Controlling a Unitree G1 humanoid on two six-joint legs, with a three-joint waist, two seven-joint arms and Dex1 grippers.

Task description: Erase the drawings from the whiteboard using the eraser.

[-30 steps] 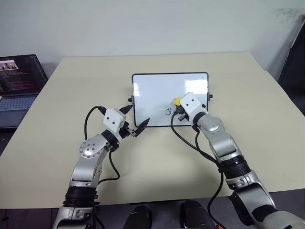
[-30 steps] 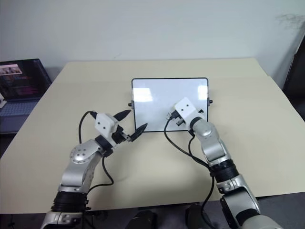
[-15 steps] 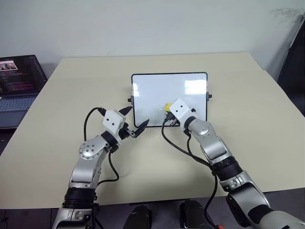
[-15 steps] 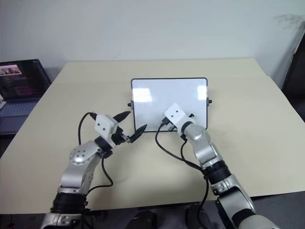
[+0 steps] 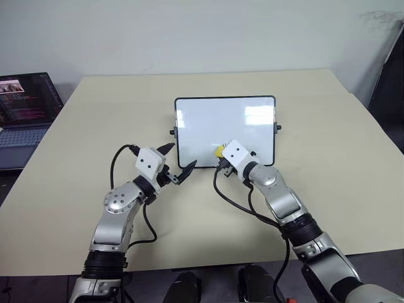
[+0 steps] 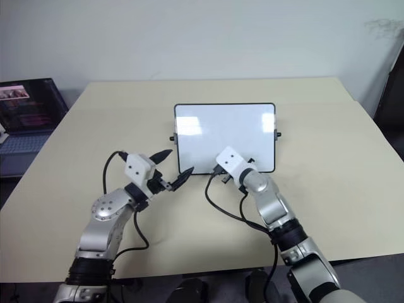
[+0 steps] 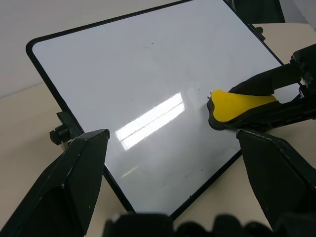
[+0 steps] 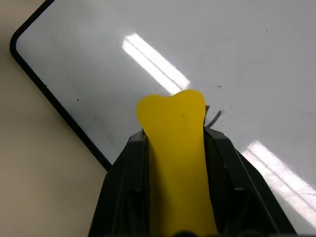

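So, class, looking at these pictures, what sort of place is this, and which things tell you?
Probably an office or lab workspace. A plain beige table stands against a bare pale wall, an open laptop showing lines of text sits at its side, and a small whiteboard is propped on the tabletop.

Silver arms [image 5: 120,211], white wrists, black cables, black-fingered hands

Head pair overhead; wrist cameras near whiteboard [image 5: 224,129]
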